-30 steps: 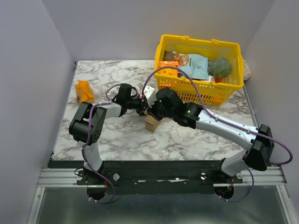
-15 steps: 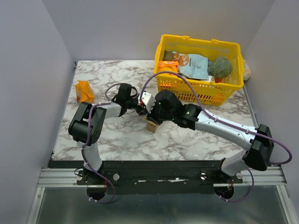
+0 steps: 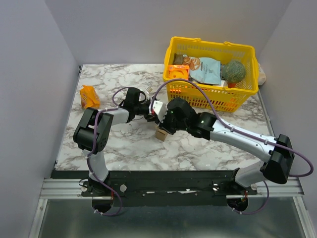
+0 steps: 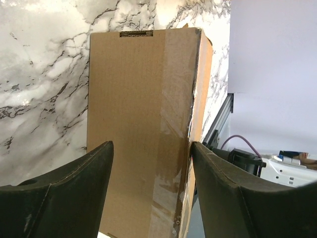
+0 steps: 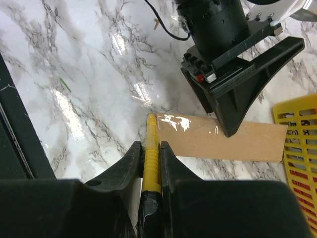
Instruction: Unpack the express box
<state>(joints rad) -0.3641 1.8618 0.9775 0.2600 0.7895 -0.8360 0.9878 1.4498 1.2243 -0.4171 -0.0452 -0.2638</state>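
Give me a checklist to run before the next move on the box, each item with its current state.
1. Hold of the left gripper on the express box: only steadied, one finger over the broad face, the other at the taped edge.
2. Hold of the right gripper on the yellow tool: ok, clamped between its fingers.
3. Tool tip at the box's end: ok; contact with the tape: cannot tell.
4. Box opened: not ok, the tape looks intact.
5. Clearance from the yellow basket: ok, it stands apart.
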